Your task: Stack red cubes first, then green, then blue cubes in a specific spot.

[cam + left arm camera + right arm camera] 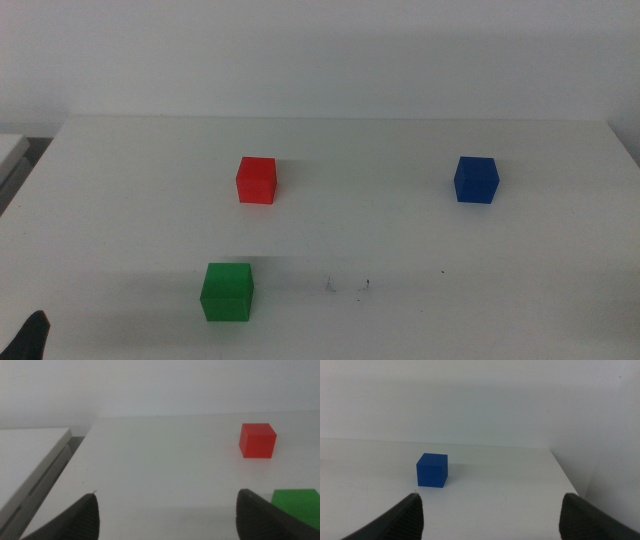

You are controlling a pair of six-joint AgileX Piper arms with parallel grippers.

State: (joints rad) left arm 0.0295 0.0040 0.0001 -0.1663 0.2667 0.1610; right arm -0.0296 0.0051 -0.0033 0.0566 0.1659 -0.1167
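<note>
A red cube (pixel 256 180) sits left of the table's middle, toward the back; it also shows in the left wrist view (pixel 257 440). A green cube (pixel 227 292) sits near the front left, partly seen in the left wrist view (pixel 299 505). A blue cube (pixel 476 180) sits at the right, also in the right wrist view (pixel 432 470). A patch of faint dark specks (pixel 348 285) marks the white tabletop at front centre. My left gripper (pixel 167 510) is open and empty at the front-left corner (pixel 30 335). My right gripper (pixel 490 512) is open and empty, out of the middle view.
The white table (pixel 400 230) ends at a white wall behind. A second grey-white surface (pixel 30 455) adjoins the table's left edge across a narrow gap. The table's right edge (pixel 565 475) lies beyond the blue cube.
</note>
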